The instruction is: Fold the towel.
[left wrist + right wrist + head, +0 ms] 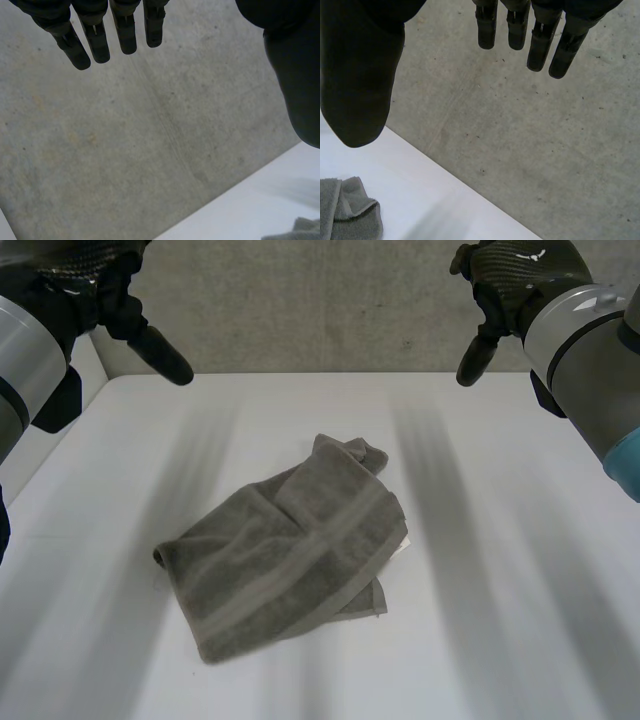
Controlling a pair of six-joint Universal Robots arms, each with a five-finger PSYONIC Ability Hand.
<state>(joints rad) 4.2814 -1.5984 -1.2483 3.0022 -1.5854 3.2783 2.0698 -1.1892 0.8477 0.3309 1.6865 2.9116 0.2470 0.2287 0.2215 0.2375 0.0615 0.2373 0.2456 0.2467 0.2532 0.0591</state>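
A grey towel [290, 550] lies loosely folded and skewed in the middle of the white table [500, 570], one crumpled corner pointing to the far side. My left hand [120, 310] hangs high above the table's far left, fingers [100, 40] straight and spread, holding nothing. My right hand [500, 290] hangs high above the far right, fingers [540, 45] straight, thumb [360, 80] apart, also empty. Both hands are well clear of the towel. A corner of the towel [350, 210] lies below the right thumb, and a scrap of the towel [300, 230] shows past the left thumb.
A grey concrete floor shows beyond the table's far edge. The table's left edge [40, 455] runs close under my left arm. Bare white tabletop surrounds the towel on all sides.
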